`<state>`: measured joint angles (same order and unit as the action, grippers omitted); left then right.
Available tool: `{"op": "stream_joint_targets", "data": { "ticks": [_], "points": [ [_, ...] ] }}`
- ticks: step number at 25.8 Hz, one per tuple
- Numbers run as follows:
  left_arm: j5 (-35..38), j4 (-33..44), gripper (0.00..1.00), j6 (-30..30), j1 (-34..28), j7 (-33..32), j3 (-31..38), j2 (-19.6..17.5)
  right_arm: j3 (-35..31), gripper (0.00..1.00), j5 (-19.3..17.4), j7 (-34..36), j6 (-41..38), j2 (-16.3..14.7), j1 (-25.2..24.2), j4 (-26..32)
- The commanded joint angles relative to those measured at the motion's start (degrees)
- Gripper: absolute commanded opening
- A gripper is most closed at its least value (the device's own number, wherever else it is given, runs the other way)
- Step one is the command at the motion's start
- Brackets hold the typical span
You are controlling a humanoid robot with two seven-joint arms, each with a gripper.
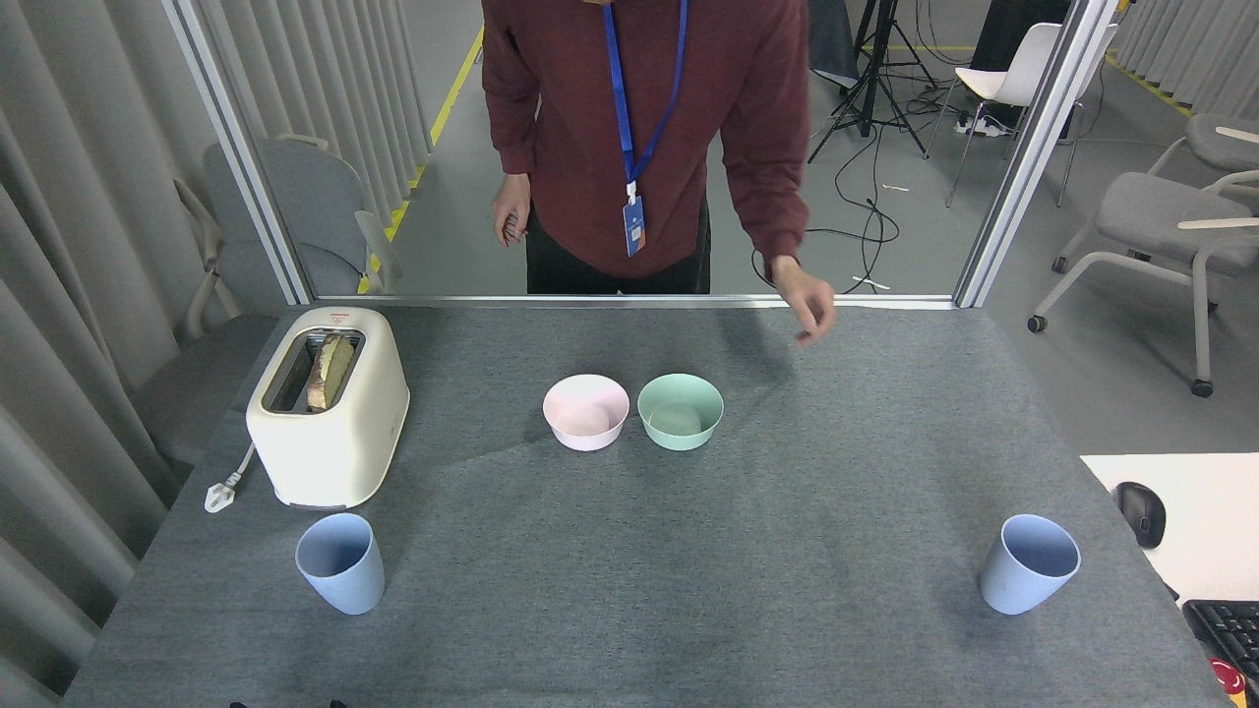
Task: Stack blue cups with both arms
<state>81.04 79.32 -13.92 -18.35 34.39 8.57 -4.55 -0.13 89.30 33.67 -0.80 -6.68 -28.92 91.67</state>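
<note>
Head view is showing both blue cups, left cup [340, 563] and right cup [1029, 565], standing well apart; only the left gripper's tips showing, so reaching comes first.

Bright, even overhead light, no glare. The worktop [629, 590] carries soft shadows, faintest below the bowls at centre. Focus is sharp throughout; only the person's hand [812, 310], upper right of centre, blurs slightly.

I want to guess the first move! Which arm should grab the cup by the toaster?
Probably the left. That cup stands at the table's near left, in front of the toaster, the side the left arm comes from. Only the left gripper's tips show yet. The other cup suits the right.
</note>
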Motion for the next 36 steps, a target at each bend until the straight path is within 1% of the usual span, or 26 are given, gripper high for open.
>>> {"op": "stream_joint_targets", "data": {
  "ticks": [1,6,11,21,25,31,36],
  "points": [
    [-0.09,-2.59,1.0,-0.06,2.79,-0.47,-0.04,-0.38,0.04,1.0,0.0,-0.01,0.01,0.09,0.0,0.0],
    [0.88,-9.8,1.0,0.03,8.77,-1.44,-0.39,-0.81,0.04,1.0,0.0,-0.01,0.01,0.09,0.27,0.0],
    [0.97,-14.46,1.0,-0.06,14.39,-1.61,-2.06,-3.01,0.04,1.0,0.0,-0.01,0.01,0.17,0.35,-0.18],
    [1.05,-21.93,1.0,-0.06,21.6,-1.52,-6.02,-3.28,-0.05,1.0,0.0,-0.01,0.01,0.26,0.44,-0.53],
    [1.05,-28.17,1.0,0.47,27.14,-1.44,-6.19,-3.28,-0.05,1.0,0.0,-0.01,0.01,0.26,0.44,-0.53],
    [0.97,-31.95,1.0,1.35,30.83,-1.44,-6.19,-3.19,-0.22,1.0,0.0,0.08,0.01,0.26,0.44,-0.62],
    [0.97,-32.56,1.0,1.79,31.36,-1.0,-6.72,-2.92,-0.22,1.0,-0.09,0.08,0.01,0.26,0.44,-0.7]
  ]
}}
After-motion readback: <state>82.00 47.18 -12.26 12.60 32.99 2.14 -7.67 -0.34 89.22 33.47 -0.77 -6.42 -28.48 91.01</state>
